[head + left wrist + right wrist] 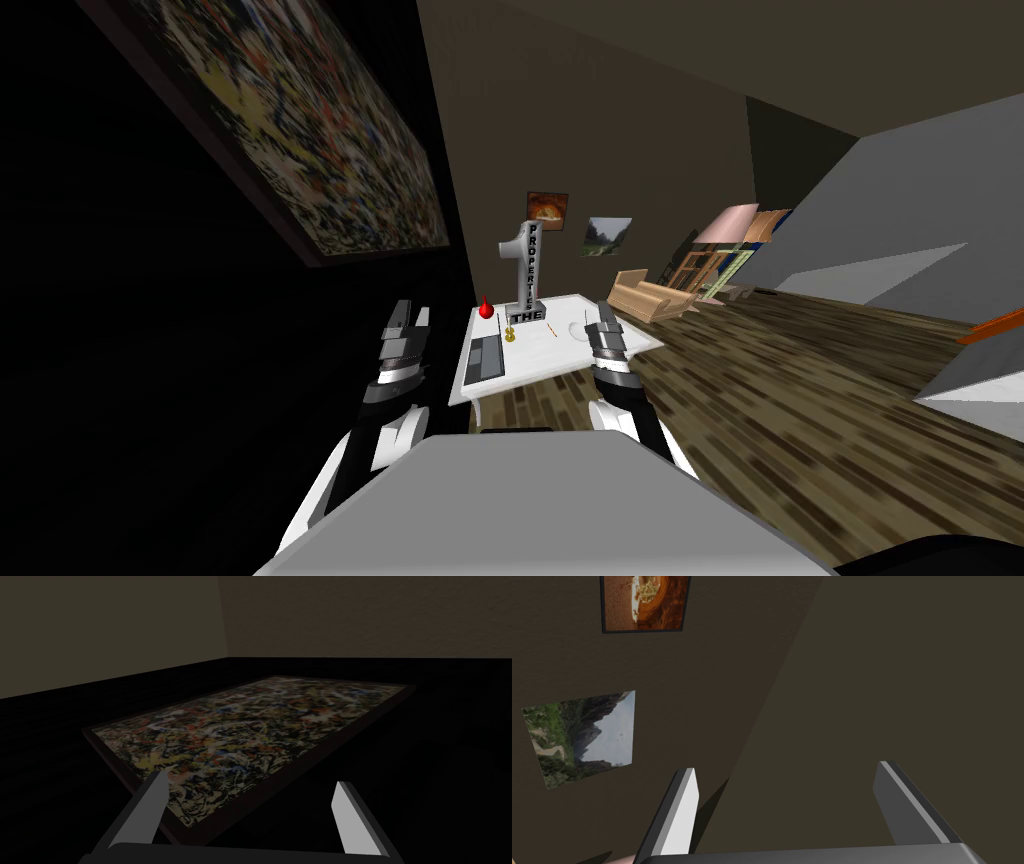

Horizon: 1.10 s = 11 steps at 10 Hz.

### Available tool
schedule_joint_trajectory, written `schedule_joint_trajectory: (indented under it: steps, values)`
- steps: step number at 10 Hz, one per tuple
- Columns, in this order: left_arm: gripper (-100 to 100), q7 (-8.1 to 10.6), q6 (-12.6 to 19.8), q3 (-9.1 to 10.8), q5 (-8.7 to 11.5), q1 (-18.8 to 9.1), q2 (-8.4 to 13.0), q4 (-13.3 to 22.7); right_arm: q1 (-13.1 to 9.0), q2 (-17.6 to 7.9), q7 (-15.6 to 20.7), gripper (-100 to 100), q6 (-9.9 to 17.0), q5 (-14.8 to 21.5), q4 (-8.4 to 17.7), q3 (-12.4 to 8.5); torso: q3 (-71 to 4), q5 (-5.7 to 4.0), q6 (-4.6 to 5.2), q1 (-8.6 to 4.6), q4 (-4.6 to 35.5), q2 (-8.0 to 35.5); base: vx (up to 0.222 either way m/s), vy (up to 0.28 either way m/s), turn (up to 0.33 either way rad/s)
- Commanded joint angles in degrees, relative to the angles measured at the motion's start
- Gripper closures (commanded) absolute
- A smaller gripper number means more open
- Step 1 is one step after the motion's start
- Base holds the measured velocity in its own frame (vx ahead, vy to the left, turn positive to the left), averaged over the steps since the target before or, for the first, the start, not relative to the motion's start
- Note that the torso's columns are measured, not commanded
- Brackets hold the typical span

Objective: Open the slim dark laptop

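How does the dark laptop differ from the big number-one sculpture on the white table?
The laptop lies flat and low; the number-one sculpture stands upright and tall. The laptop sits near the white table at its left front edge; the sculpture stands at its far edge. Only the sculpture bears lettering. Both are grey and rest on that table.

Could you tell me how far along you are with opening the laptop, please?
Nothing looks done: the laptop lies flat on the white table, apparently closed. In hand: the left gripper and right gripper are open, held up short of it, touching nothing. To do: reach it, catch the lid's edge and lift.
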Motion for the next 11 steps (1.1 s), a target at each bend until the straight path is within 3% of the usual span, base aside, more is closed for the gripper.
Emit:
schedule_joint_trajectory:
  steps: [1,9,10,11]
  values:
    - [0,0.00,0.0,0.00,0.0,0.0,0.0,0.0,0.0,0.0,0.0,0,0.0,0.0,0.0,0.0,-4.7,0.00,0.00,0.00,2.3,2.3,0.000,0.000,0.000]
    - [0,0.00,0.0,0.00,0.0,0.0,0.0,0.0,0.0,0.0,0.0,0,0.0,0.0,0.0,0.0,-70.7,0.00,0.00,0.00,35.4,35.4,0.000,0.000,0.000]
    - [-100,-0.31,0.8,0.36,-0.2,-0.2,1.9,0.7,0.0,0.0,0.0,0,0.0,0.0,0.0,0.0,-79.2,0.00,0.00,0.00,39.6,39.6,0.015,-0.044,0.023]
    - [-100,-0.50,1.3,0.57,-0.3,-0.3,2.7,1.1,0.0,0.0,0.0,0,0.0,0.0,0.0,0.0,-83.2,-0.03,0.00,-0.12,41.5,41.5,0.023,-0.071,0.032]
